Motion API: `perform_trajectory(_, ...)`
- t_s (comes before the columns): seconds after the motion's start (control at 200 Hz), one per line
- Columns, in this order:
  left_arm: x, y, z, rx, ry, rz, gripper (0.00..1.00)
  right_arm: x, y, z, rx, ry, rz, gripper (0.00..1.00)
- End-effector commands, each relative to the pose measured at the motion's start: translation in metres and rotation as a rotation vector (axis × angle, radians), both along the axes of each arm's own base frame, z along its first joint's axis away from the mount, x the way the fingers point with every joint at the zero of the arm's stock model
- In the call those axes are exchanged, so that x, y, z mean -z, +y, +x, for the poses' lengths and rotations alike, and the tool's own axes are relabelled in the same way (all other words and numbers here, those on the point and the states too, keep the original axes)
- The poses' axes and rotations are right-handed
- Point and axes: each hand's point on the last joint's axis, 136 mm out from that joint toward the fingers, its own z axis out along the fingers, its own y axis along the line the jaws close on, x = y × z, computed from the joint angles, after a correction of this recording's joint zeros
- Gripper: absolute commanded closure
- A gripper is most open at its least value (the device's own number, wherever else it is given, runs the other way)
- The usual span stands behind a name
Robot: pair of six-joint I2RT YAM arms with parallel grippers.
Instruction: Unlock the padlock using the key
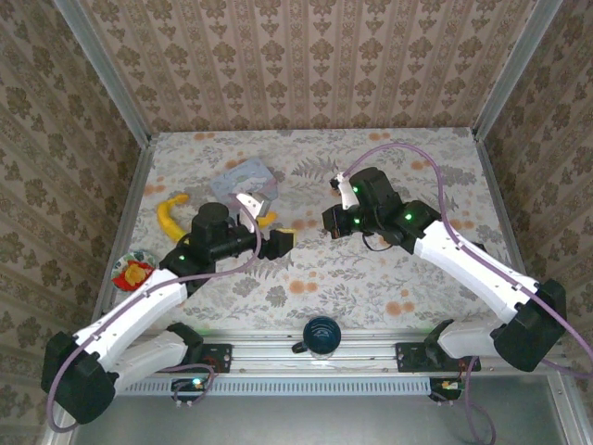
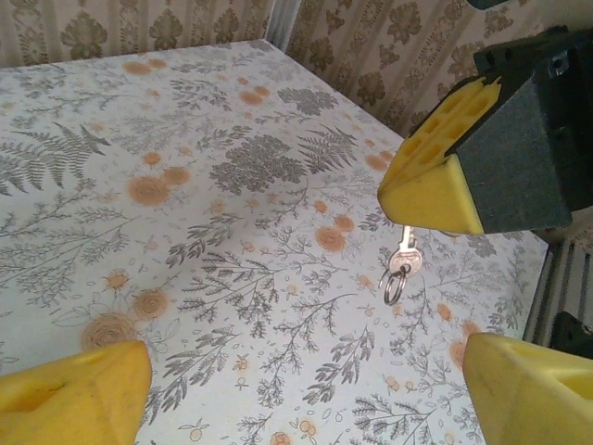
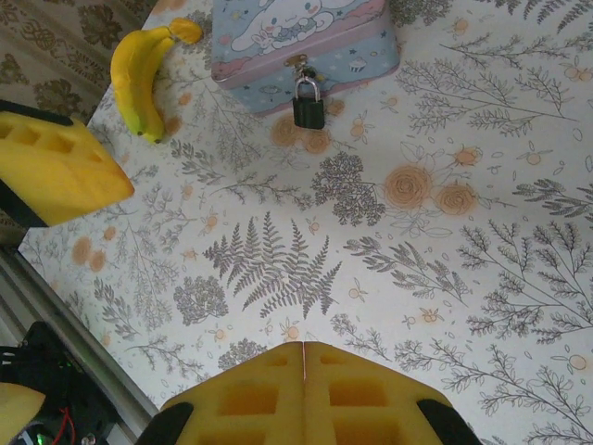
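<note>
The small dark padlock [image 3: 309, 109] hangs by its metal shackle from the hasp of a pale blue cartoon tin [image 3: 352, 46] at the back left of the table. My right gripper [image 3: 304, 357] is shut on the key [image 2: 405, 252]. The key hangs below the yellow fingertips [image 2: 422, 190] above the cloth, with its ring [image 2: 393, 286] dangling. My left gripper [image 2: 296, 394] stands open just left of the right gripper [image 1: 329, 221], its jaws wide apart and high over the cloth with nothing between them. The padlock lies well ahead of the right gripper.
A banana [image 3: 139, 74] lies left of the tin. A dark blue mug [image 1: 321, 336] stands at the near edge between the arm bases. A small bowl with red and yellow contents [image 1: 134, 272] sits at the near left. Papered walls enclose the floral tablecloth [image 1: 408, 167].
</note>
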Motion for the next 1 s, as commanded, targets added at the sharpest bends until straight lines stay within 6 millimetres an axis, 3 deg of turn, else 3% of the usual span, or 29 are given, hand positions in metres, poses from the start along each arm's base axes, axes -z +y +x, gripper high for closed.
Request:
perform_trajectory(0.0,-0.015,-0.009,-0.005,0.078,-0.021,-0.029,0.23,-0.01,0.007,0.0,-0.028,0.003,0.007,1.0)
perform_trajectory(0.08,-0.016,-0.016,-0.008,0.114,-0.01,-0.047,0.33,-0.007,0.007,-0.003,-0.028,0.033,0.003,1.0)
perform_trajectory(0.36,-0.017,-0.042,-0.018,0.231,0.037,-0.132,0.45,-0.034,0.034,-0.011,-0.174,0.026,0.215,1.0)
perform_trajectory(0.755,-0.03,-0.045,-0.033,0.311,0.062,-0.199,0.61,-0.042,0.047,-0.015,-0.291,0.021,0.336,1.0)
perform_trajectory(0.995,-0.027,-0.046,-0.031,0.303,0.074,-0.205,0.79,-0.045,0.049,-0.017,-0.308,0.022,0.353,1.0)
